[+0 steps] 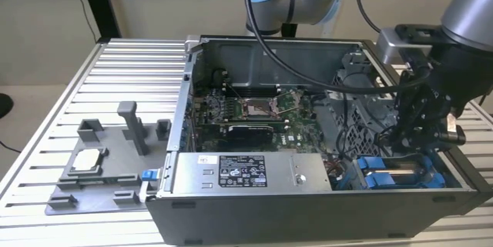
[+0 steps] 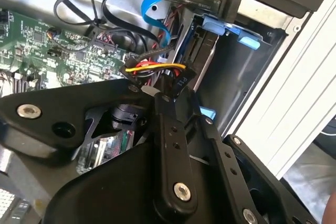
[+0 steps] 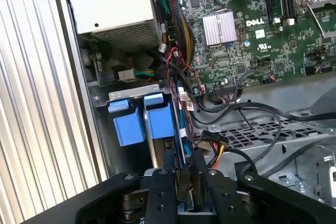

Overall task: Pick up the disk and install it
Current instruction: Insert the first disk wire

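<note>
Drive bay, case corner: we record the disk lying inside and the gripper occupying the mouth above it. A cable bundle and a connector with red and yellow wires crowd the motherboard side. The power supply borders the bay on the exterior view's left. We list open room above the motherboard.

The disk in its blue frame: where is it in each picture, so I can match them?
Exterior view: the disk sits in the case's corner bay, at the exterior view's lower right.
Second wrist view: the disk sits against the case's grey side wall.
First wrist view: the disk sits between case wall and cable bundle.
Shared landmark: the green motherboard.
</note>
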`<state>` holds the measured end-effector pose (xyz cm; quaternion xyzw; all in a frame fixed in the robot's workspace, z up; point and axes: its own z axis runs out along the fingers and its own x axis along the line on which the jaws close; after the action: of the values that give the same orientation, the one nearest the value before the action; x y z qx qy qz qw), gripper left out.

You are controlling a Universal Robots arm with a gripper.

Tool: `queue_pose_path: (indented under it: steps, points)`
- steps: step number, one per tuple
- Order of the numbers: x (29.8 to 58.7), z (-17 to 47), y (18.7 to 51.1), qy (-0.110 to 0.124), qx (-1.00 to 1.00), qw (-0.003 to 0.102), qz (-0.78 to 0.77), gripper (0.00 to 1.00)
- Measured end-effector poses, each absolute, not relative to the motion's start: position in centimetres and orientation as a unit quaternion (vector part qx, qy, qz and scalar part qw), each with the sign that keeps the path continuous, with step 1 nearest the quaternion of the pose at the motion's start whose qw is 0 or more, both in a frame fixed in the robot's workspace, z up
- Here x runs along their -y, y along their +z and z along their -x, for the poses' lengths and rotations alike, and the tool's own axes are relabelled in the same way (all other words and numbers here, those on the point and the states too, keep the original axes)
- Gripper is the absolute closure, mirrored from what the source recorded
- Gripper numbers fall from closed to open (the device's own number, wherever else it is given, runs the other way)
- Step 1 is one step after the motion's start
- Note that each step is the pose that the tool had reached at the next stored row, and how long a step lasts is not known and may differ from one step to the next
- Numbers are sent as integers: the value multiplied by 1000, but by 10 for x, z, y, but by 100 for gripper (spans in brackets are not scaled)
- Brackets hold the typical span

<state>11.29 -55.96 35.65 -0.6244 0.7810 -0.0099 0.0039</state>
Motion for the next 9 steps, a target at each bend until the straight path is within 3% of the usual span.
queue_pose_path:
  steps: [9]
  points:
    - [554, -112, 360, -9, -782, 6, 623, 0]
